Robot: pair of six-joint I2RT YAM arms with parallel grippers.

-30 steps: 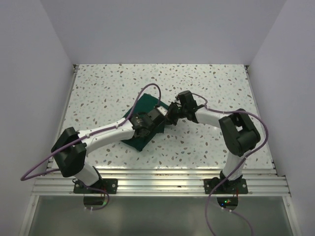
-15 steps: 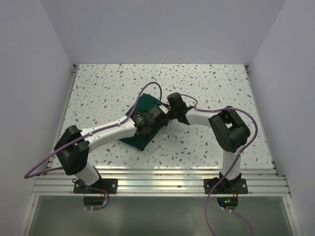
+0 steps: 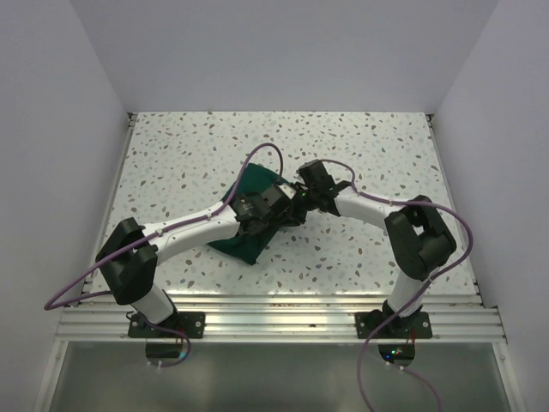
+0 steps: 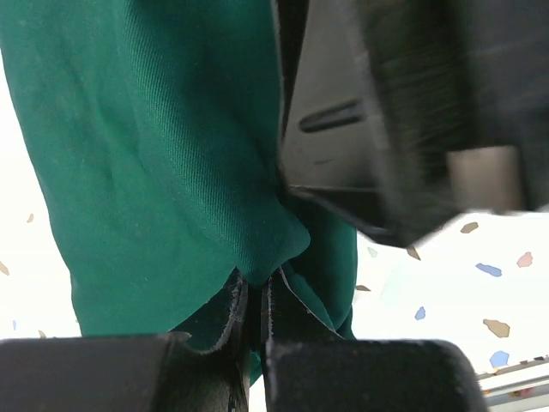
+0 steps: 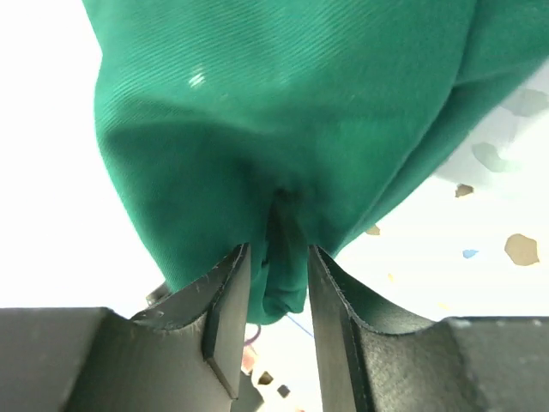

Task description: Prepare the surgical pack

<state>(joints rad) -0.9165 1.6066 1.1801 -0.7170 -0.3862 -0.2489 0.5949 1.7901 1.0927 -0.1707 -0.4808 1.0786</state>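
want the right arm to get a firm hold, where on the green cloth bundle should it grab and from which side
Probably the gathered fold at the green cloth bundle's right end: it narrows into a ridge that fits between the right gripper's open jaws. Come in from the right, low over the table, beside the left gripper's pinch.

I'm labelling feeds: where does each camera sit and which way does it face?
Top external: above and behind the bases, looking down on the table; the left arm and right arm meet at the surgical pack.
Left wrist: on the left arm, looking along the left gripper, shut on the pack.
Right wrist: on the right arm, looking along the right gripper, fingers parted around a cloth fold.
Shared: both wrist views show green pack over speckled table.
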